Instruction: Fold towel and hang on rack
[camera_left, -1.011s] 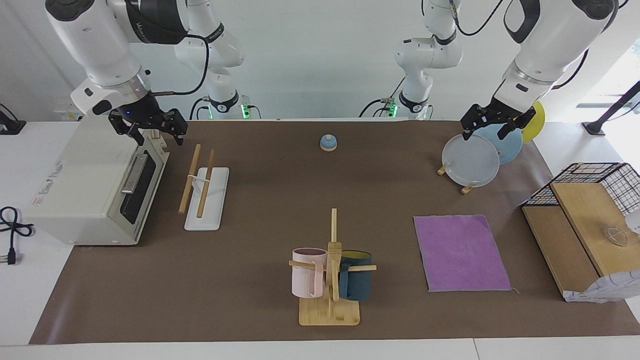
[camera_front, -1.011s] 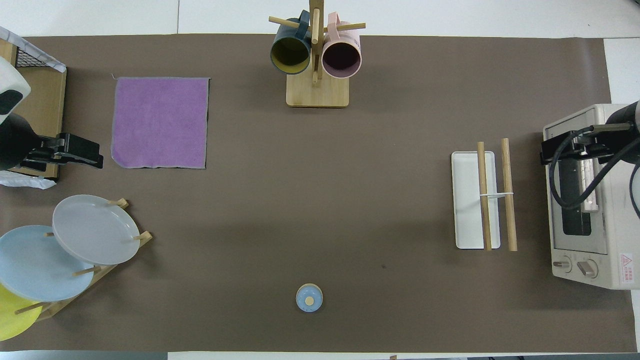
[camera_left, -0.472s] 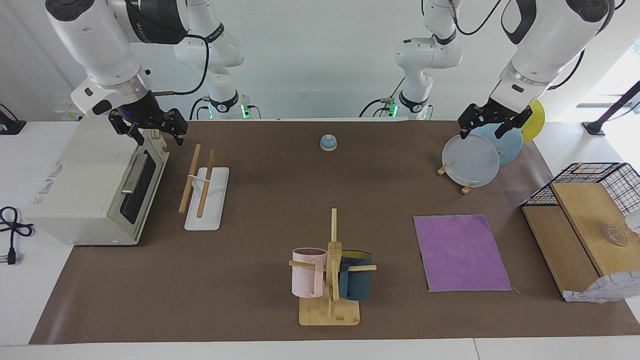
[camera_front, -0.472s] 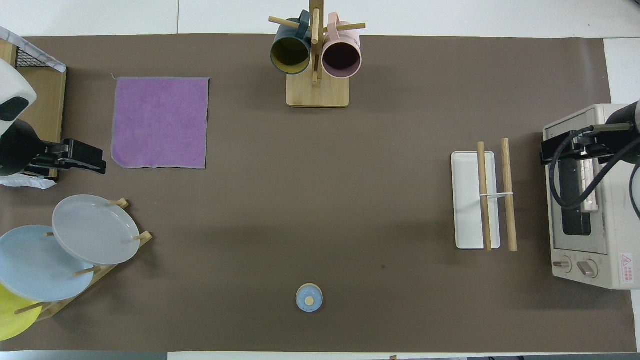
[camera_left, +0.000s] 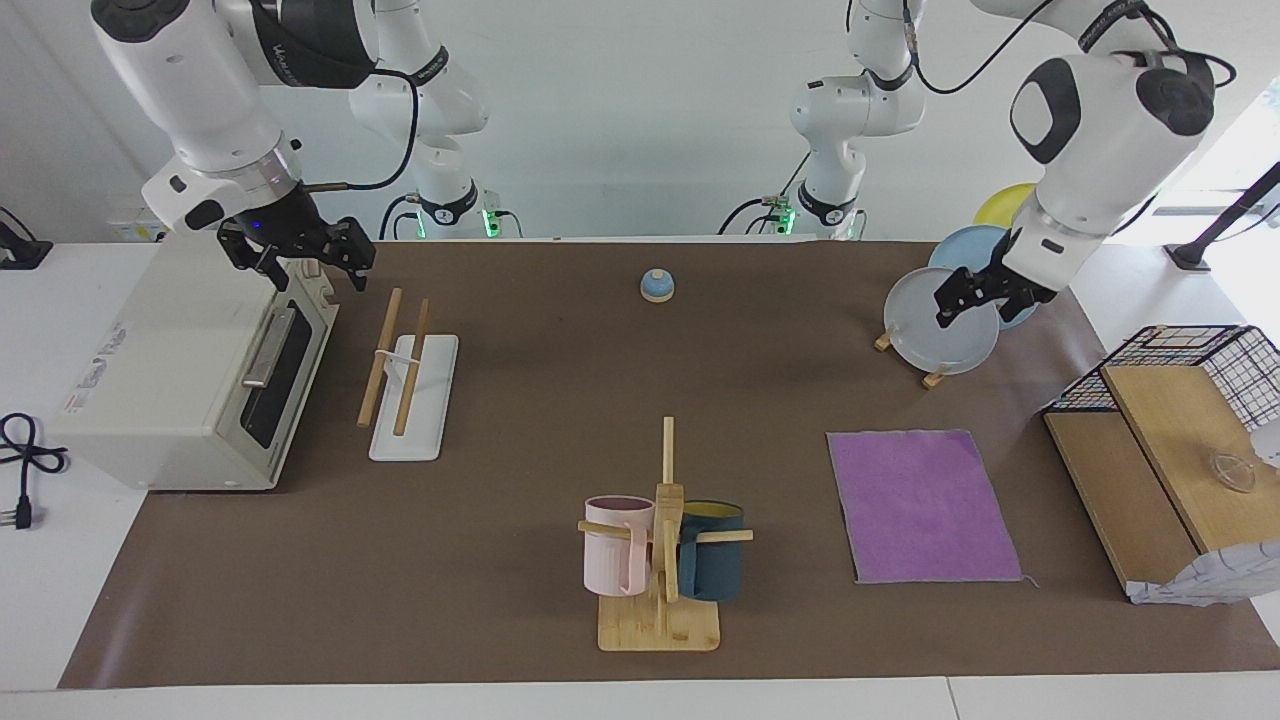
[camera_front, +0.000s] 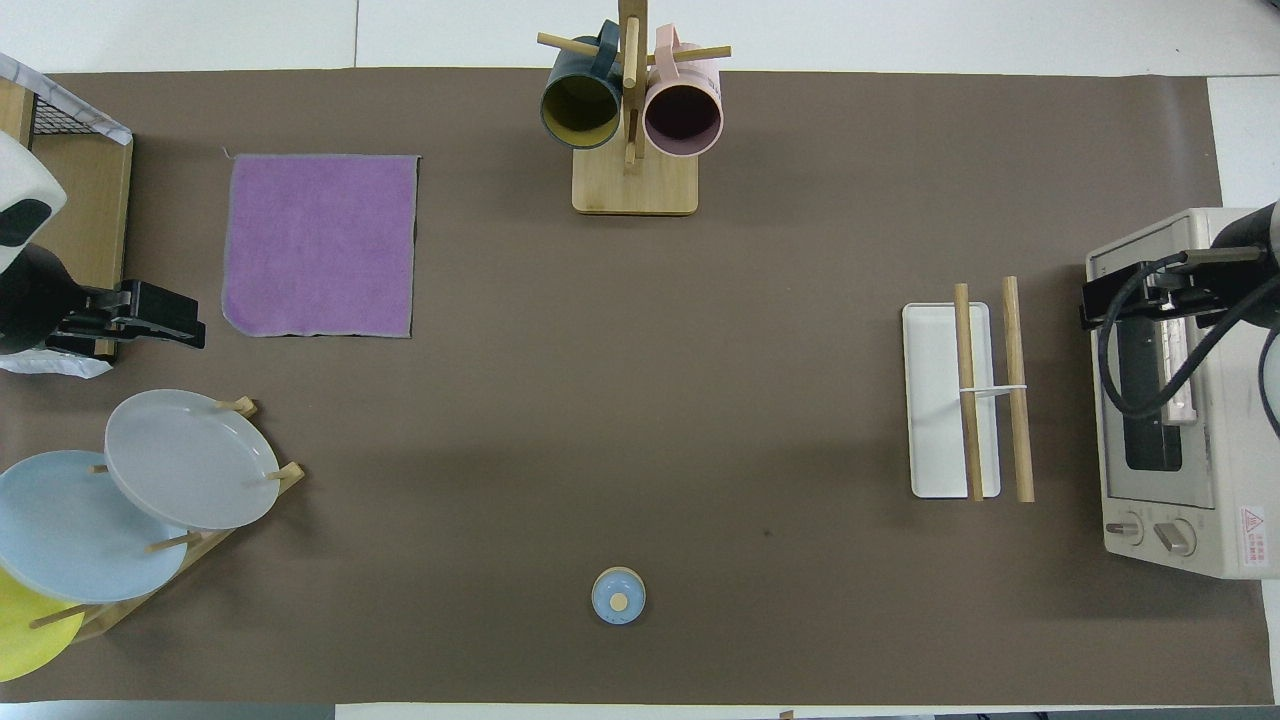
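The towel (camera_left: 925, 505) lies flat and unfolded, purple face up, toward the left arm's end of the table; it also shows in the overhead view (camera_front: 320, 245). The rack (camera_left: 405, 375), two slanted wooden rods on a white base, stands beside the toaster oven at the right arm's end, and shows in the overhead view too (camera_front: 965, 400). My left gripper (camera_left: 975, 305) (camera_front: 190, 325) is open and empty in the air between the plate stand and the towel. My right gripper (camera_left: 305, 270) is open and empty over the toaster oven's top edge (camera_front: 1090, 300), where that arm waits.
A toaster oven (camera_left: 180, 370) stands at the right arm's end. A mug stand (camera_left: 660, 560) with two mugs stands farthest from the robots, mid-table. A plate stand (camera_left: 925, 335), a wooden box with a wire basket (camera_left: 1150, 470) and a small blue bell (camera_left: 656, 285) are also there.
My left arm has lowered its gripper a little, nearly straight down. The right arm, towel and rack have not moved.
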